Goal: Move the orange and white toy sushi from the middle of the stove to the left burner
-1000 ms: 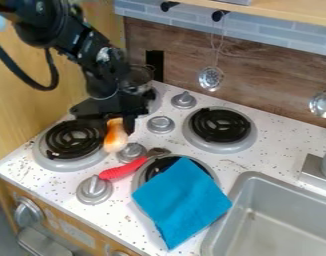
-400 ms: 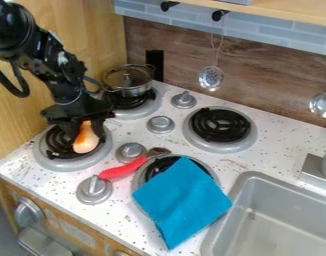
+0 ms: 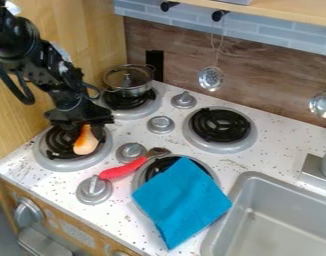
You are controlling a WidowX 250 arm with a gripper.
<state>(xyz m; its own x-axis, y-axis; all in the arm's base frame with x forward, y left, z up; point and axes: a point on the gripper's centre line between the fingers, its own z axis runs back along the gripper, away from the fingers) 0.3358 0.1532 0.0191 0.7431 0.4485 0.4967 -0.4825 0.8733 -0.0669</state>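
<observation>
On the speckled white stovetop [image 3: 272, 150], the gripper [image 3: 84, 128] is clamped on an orange-and-cream toy food piece [image 3: 86, 142], directly below it at a coil burner [image 3: 57, 142]; a lidded pot [image 3: 129, 90] stands beyond it.

I count four burners [image 3: 222, 131], four knobs [image 3: 183, 100] on the worktop [image 3: 272, 147], two hanging utensils [image 3: 211, 78], one lidded pot [image 3: 129, 89], one blue cloth [image 3: 181, 200], one red-handled utensil [image 3: 122, 171], one orange-and-white object [image 3: 86, 141] and one sink [image 3: 286, 217].
</observation>
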